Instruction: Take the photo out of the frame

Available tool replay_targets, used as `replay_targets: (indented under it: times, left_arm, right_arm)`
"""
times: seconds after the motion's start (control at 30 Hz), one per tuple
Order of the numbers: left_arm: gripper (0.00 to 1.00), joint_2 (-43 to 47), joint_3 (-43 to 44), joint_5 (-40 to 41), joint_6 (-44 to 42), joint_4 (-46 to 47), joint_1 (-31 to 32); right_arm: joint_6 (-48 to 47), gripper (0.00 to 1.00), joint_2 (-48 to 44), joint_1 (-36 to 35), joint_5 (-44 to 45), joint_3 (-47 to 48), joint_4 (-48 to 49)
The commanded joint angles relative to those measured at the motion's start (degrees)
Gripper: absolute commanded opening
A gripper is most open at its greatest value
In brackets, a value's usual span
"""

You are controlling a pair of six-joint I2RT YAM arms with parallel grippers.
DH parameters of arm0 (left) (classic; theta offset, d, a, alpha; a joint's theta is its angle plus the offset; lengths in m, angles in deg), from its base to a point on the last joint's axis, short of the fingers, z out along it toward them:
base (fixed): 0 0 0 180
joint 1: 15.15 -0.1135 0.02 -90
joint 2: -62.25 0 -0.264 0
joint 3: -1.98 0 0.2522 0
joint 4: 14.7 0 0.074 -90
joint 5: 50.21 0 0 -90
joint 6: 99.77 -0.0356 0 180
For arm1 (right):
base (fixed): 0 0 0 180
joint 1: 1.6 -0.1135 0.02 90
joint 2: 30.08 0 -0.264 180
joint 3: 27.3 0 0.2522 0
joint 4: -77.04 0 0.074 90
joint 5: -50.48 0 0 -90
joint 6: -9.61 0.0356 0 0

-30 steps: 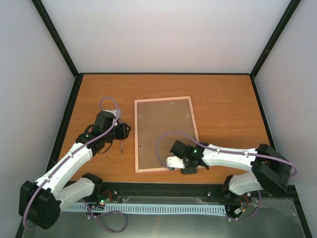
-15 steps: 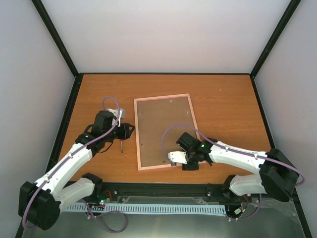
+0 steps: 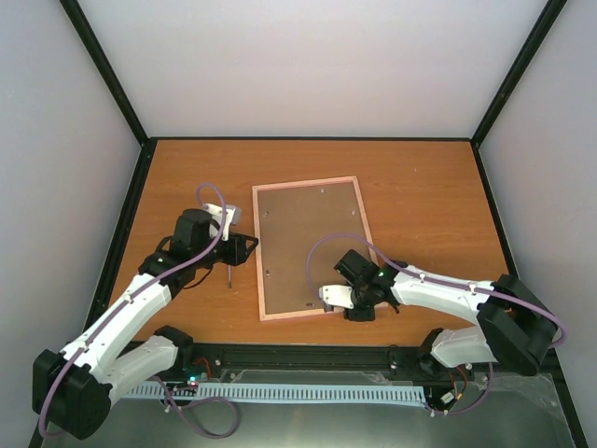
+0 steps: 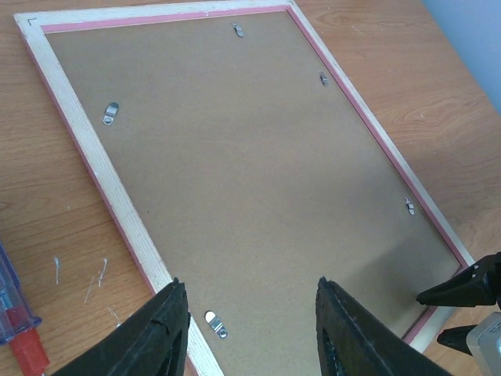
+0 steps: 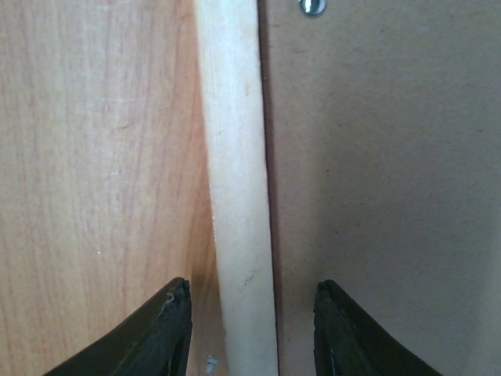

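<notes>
The frame [image 3: 308, 247] lies face down mid-table, showing its brown hardboard back [image 4: 258, 157] with pale wood edging, pink outer rim and small metal turn clips [image 4: 111, 113]. The photo is hidden under the hardboard. My left gripper [image 3: 244, 246] is open and empty, hovering over the frame's left rail; in the left wrist view its gripper [image 4: 250, 329] spans rail and board. My right gripper [image 3: 358, 313] is open at the frame's near right corner; in the right wrist view the gripper [image 5: 250, 329] straddles the pale rail [image 5: 235, 196] without holding it.
A small screwdriver [image 3: 229, 273] with a red tip lies on the wooden table [image 3: 420, 205] just left of the frame, also in the left wrist view [image 4: 19, 329]. Black posts and white walls enclose the table. The right fingers [image 4: 462, 286] show beyond the frame's corner.
My left gripper has moved right, over the frame's left rail. My right gripper barely moved at the near right corner, and the frame turned slightly.
</notes>
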Motion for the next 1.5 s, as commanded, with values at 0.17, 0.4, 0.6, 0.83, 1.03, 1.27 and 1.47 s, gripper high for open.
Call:
replay_targets:
  times: [0.17,0.4,0.6,0.83,1.03,1.27,1.47]
  left_arm:
    - [0.46,-0.95,2.62,0.45,-2.61,1.67,0.36]
    - [0.45,-3.27,3.66,-0.77,-7.23,2.63,1.84]
    - [0.52,-1.98,3.02,6.07,-13.69,5.61,16.04]
    - [0.64,-3.08,3.31,21.72,-22.42,7.37,35.76]
    - [0.65,-10.97,5.05,36.41,-32.09,8.65,46.59]
    - [0.65,-17.96,6.87,43.84,-43.06,14.93,50.34]
    - [0.63,-23.41,8.65,48.46,-49.77,17.5,51.62]
  right_arm:
    - [-0.87,0.33,0.27,0.43,4.02,-2.95,2.84]
    - [-1.22,0.03,-4.31,2.2,6.3,-0.84,-0.16]
    - [-6.56,0.03,-12.57,12.1,-1.49,8.36,-13.87]
    - [-11.97,0.03,-17.23,17.86,-3.56,13.06,-22.2]
    - [-11.49,0.03,-17.82,19.33,-7.17,16.81,-25.76]
    - [-9.66,0.03,-17.4,19.35,-11.16,19.13,-28.13]
    - [-8.71,0.03,-17.82,19.33,-12.67,19.79,-29.53]
